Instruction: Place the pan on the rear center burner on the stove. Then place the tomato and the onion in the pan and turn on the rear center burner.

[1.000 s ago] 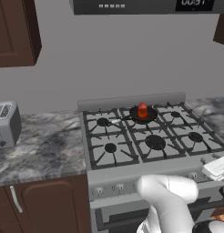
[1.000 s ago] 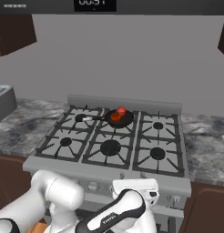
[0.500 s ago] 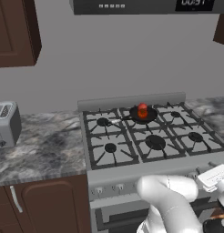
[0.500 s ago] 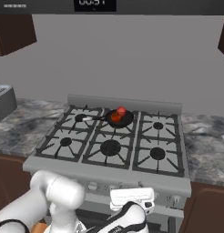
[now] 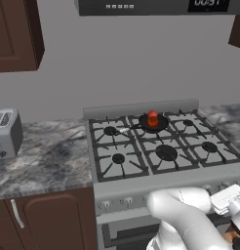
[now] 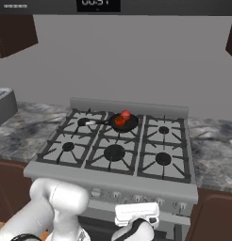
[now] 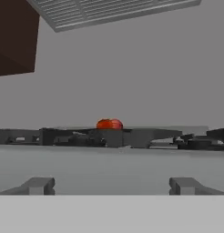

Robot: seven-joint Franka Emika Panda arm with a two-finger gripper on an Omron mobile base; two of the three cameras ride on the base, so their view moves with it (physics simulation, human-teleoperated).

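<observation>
Left base view: the pan (image 5: pixel 153 122) sits on the rear center burner (image 5: pixel 154 125) of the stove (image 5: pixel 163 176), handle toward the left burners, with a red-orange ball in it; I cannot tell tomato from onion here. A toaster (image 5: pixel 6 133) stands on the worktop (image 5: pixel 41 161) at left.

Right base view: the pan (image 6: pixel 124 123) holds the tomato (image 6: pixel 119 121) and the onion (image 6: pixel 126 114), touching. My arm hangs low before the knobs (image 6: pixel 136 198).

Hand view: my end effector (image 7: pixel 112 185) faces the stove's front edge, fingers (image 7: pixel 37 185) spread wide, gripping nothing. The tomato (image 7: pixel 104 124) and onion (image 7: pixel 116 124) peek above the grates.
</observation>
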